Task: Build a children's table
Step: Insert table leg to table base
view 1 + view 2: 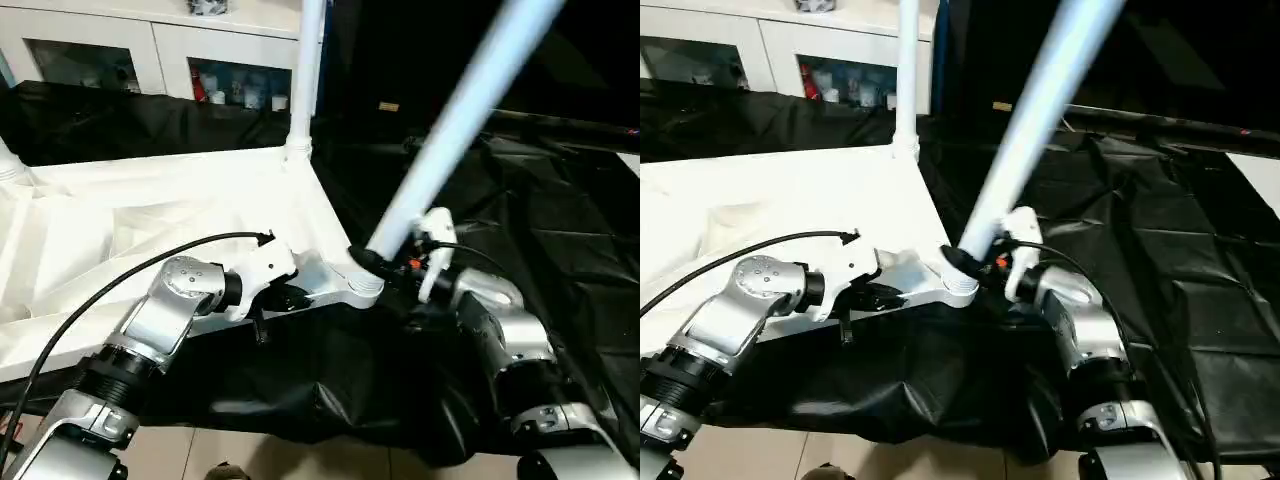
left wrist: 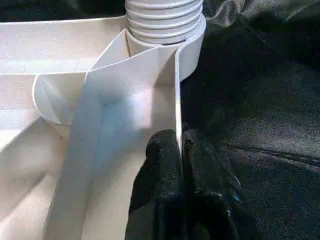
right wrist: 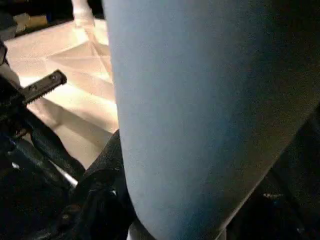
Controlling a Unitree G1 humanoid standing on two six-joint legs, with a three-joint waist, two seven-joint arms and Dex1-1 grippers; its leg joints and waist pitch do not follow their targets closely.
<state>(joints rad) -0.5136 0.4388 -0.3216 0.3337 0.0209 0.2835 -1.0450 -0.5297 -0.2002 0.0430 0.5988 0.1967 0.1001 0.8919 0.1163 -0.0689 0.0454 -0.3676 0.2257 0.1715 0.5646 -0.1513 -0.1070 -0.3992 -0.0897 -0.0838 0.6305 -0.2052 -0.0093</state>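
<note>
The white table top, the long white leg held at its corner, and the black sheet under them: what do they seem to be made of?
White table top: apparently moulded plastic, smooth and slightly glossy, with thin ribs underneath. Long white tapered leg: probably the same plastic, a smooth satin tube. Black sheet: looks like thin plastic film, creased and shiny along the folds.

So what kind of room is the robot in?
Probably a lab or workshop. A white cabinet with glass doors holds bottles and supplies, black sheeting covers the work surface, and the upturned table top lies on it.
</note>
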